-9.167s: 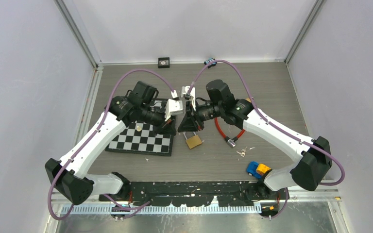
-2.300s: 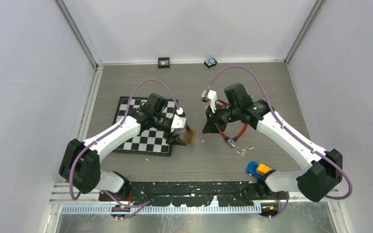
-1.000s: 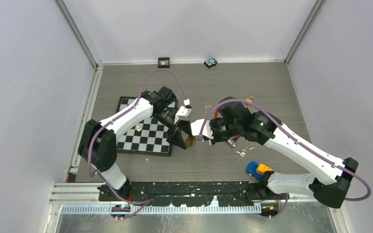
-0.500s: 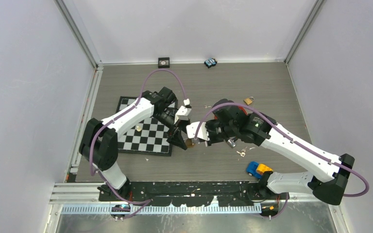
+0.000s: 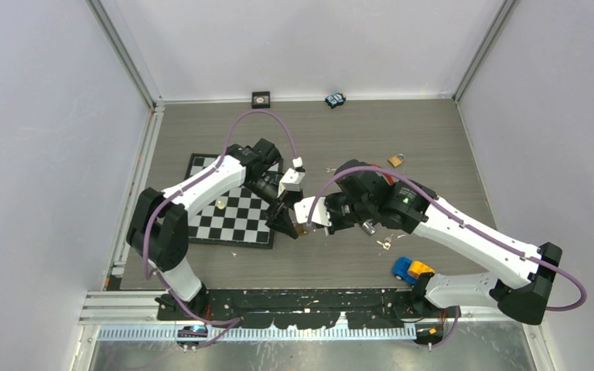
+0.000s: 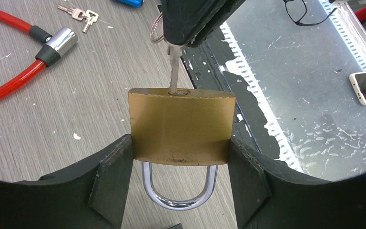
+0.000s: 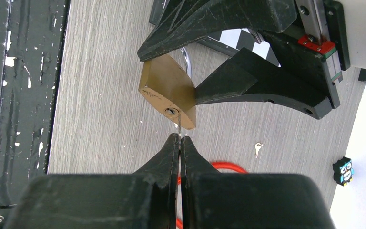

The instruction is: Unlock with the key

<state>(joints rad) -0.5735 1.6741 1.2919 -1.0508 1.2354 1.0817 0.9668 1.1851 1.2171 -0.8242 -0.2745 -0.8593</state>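
A brass padlock [image 6: 181,126] with a steel shackle [image 6: 178,198] is clamped by its sides in my left gripper [image 6: 180,148], keyhole end facing away from the wrist. My right gripper [image 7: 179,138] is shut on a small silver key [image 6: 173,71]. The key's tip meets the keyhole [image 7: 170,111]; how deep it sits I cannot tell. From above, the left gripper [image 5: 290,224] and the right gripper [image 5: 326,220] face each other over the table with the padlock [image 5: 302,227] between them, beside the chessboard's right edge.
A chessboard [image 5: 232,220] lies under the left arm, one small piece [image 5: 220,204] on it. A red cable lock [image 6: 9,81] and loose keys [image 5: 384,243] lie near the right arm. A second padlock [image 5: 395,160], a toy car [image 5: 411,270] and two small items at the back wall are farther off.
Over the last second the right gripper has slid left with the key until its tip reached the padlock. The left gripper and padlock have stayed still.
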